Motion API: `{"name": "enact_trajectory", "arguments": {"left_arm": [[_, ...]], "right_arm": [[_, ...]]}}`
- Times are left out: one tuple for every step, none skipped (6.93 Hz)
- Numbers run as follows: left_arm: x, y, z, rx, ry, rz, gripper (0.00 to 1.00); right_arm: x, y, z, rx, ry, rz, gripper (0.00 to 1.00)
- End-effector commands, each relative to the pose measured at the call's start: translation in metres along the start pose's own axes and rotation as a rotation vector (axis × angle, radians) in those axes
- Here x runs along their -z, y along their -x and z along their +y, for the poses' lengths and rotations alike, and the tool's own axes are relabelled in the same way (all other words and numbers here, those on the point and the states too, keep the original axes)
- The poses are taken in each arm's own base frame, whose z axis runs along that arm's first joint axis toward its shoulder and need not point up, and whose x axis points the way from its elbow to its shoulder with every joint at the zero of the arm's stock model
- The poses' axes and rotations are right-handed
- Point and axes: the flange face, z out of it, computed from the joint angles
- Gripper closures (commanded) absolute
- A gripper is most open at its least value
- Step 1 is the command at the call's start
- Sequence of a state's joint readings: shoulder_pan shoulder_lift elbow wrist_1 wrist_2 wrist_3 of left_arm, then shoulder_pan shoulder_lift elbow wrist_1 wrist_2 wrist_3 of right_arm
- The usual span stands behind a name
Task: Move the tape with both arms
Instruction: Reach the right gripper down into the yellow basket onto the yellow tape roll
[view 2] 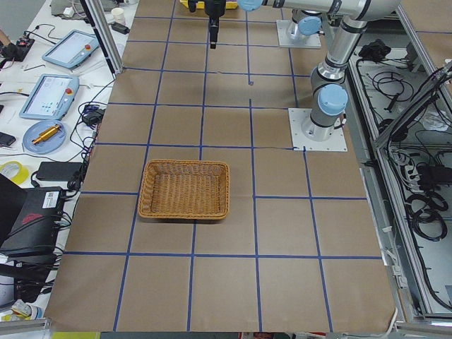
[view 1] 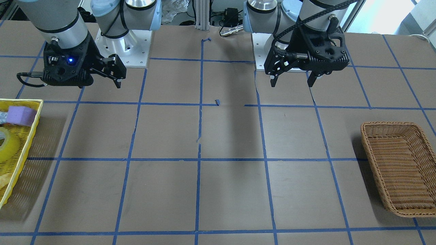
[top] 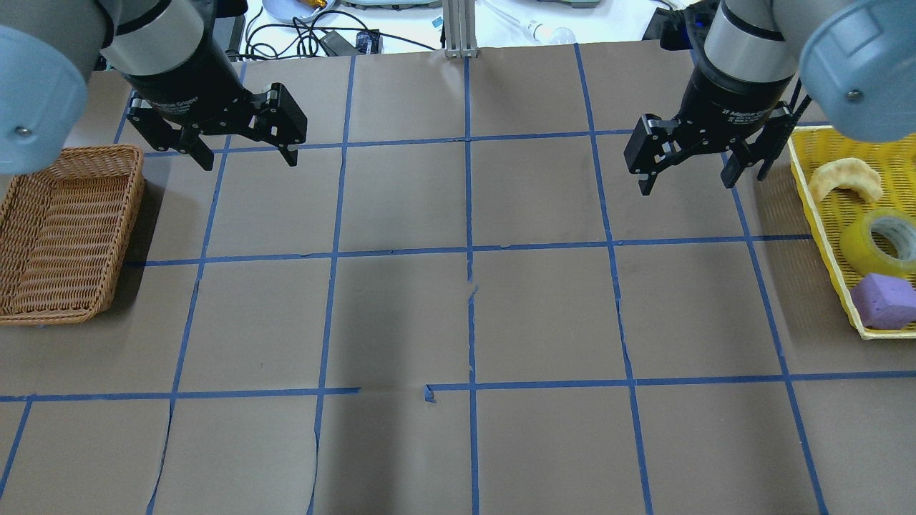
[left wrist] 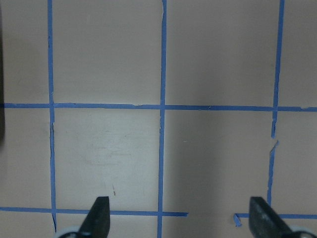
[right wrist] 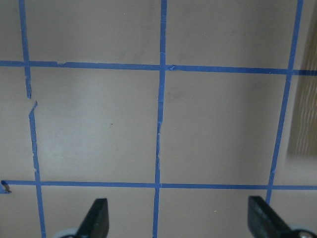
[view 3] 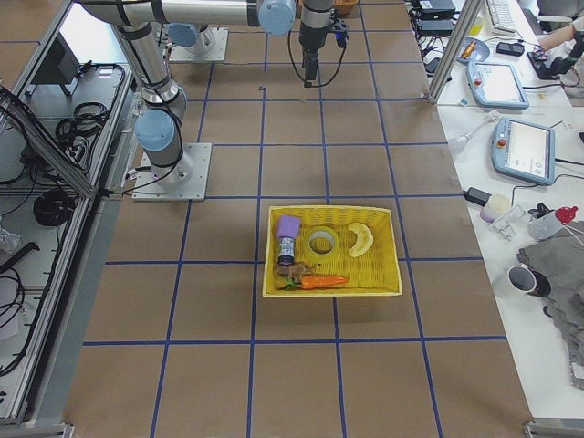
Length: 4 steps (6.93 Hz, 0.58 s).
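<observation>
Tape lies hole-up in the yellow tray on the robot's right, purple sponge just beside it, pale crescent piece near. Right claw hangs spread and empty over the table; left claw likewise, near the wicker basket. Danger ahead, I'd say: crowded tray, so a finger may catch sponge or tray wall, and that glossy roll could slip at the hand-over.
</observation>
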State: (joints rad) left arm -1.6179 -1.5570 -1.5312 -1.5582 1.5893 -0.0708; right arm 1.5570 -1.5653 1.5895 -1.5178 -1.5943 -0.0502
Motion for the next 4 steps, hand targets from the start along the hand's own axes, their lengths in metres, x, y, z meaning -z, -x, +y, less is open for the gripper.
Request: {"name": "enact_trajectory", "arguments": {"left_arm": [[-0.001, 0.002, -0.002, 0.003, -0.006, 0.003, 0.00], [-0.001, 0.003, -0.002, 0.006, -0.006, 0.003, 0.00], [-0.001, 0.003, -0.002, 0.006, -0.006, 0.003, 0.00], [-0.001, 0.004, -0.003, 0.007, -0.006, 0.003, 0.00]], "right_arm": [[-0.008, -0.036, -0.027, -0.024, -0.042, 0.016, 0.00], [-0.014, -0.102, -0.045, -0.125, -0.078, 0.012, 0.00], [-0.027, -0.163, -0.056, -0.171, -0.098, 0.018, 0.00], [-0.052, -0.212, -0.076, -0.188, -0.121, 0.046, 0.00]]}}
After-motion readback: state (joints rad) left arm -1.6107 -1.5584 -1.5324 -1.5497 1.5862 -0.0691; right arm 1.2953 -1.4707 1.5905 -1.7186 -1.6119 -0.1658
